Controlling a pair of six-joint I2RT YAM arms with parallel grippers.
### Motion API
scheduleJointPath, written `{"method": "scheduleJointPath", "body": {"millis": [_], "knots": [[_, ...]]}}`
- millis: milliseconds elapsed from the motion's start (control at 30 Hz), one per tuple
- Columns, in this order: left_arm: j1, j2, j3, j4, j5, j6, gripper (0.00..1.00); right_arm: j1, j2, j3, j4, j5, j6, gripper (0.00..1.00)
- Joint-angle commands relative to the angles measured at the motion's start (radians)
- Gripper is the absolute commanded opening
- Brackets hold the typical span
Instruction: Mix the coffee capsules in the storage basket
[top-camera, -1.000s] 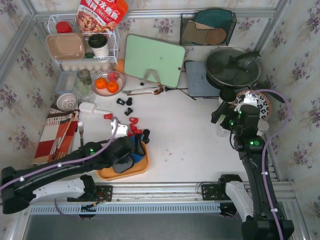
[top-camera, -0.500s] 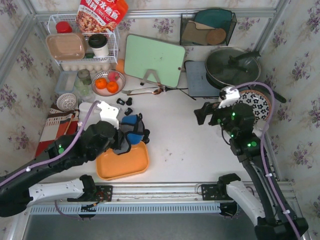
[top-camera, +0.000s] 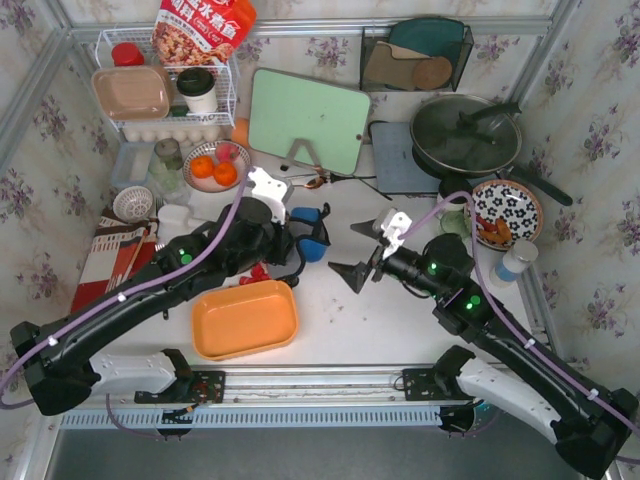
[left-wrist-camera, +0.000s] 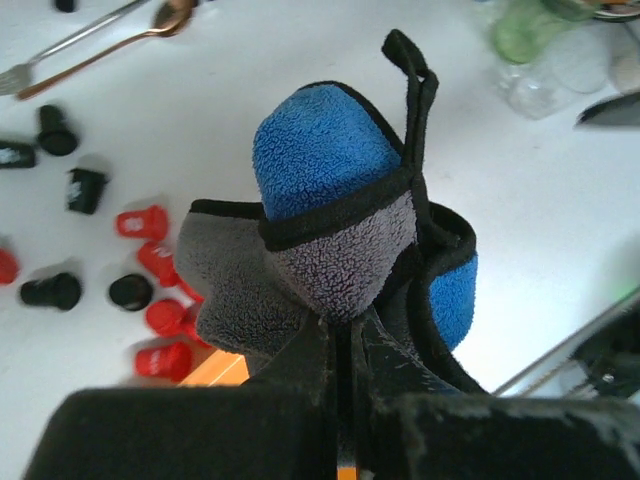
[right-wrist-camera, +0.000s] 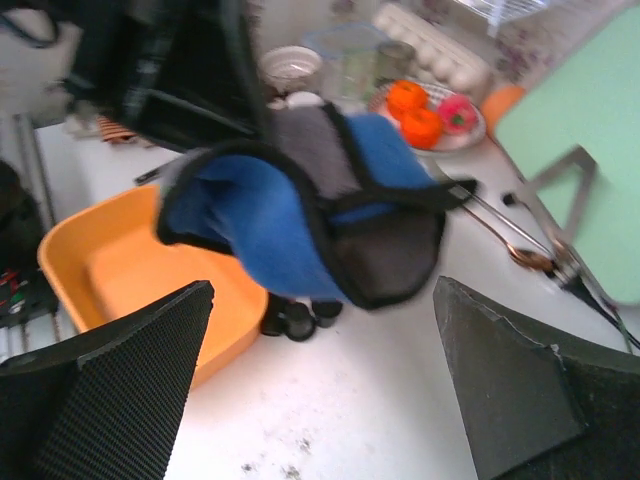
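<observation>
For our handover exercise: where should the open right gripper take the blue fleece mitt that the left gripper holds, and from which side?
Probably the blue rounded end of the mitt, approached from the right, opposite the left gripper, which pinches the grey part. That end juts out free toward the right gripper; the thin loop looks harder to catch.

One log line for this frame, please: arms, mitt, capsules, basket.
left gripper: shut on blue-grey mitt, held above table | right gripper: open, facing mitt | capsules: loose on table beside basket | basket: empty
</observation>
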Motion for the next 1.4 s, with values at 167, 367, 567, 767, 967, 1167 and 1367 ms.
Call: {"method": "scheduleJointPath", "body": {"millis": [167,367,567,767,967,1167,1367], "knots": [[0.007,0.076,-0.008,0.192,0.173,0.006,0.0,0.109,0.003,-0.124,0.359,0.001,-0.044,1.0],[0.007,0.104,-0.021,0.244,0.266,0.002,0.0,0.117,0.048,-0.169,0.437,0.025,-0.043,1.0],[0.006,0.088,-0.051,0.299,0.368,0.012,0.0,0.117,0.081,-0.201,0.445,0.081,-0.056,1.0],[0.005,0.054,-0.079,0.318,0.405,0.015,0.0,0.117,0.08,-0.234,0.443,0.094,-0.062,1.0],[0.006,0.025,-0.114,0.359,0.418,0.001,0.0,0.117,0.101,-0.244,0.447,0.056,-0.037,0.99],[0.006,0.007,-0.131,0.378,0.43,-0.007,0.0,0.117,0.113,-0.247,0.454,0.032,-0.014,0.88],[0.006,-0.007,-0.149,0.393,0.432,-0.013,0.0,0.117,0.133,-0.213,0.406,0.01,0.016,0.36]]}}
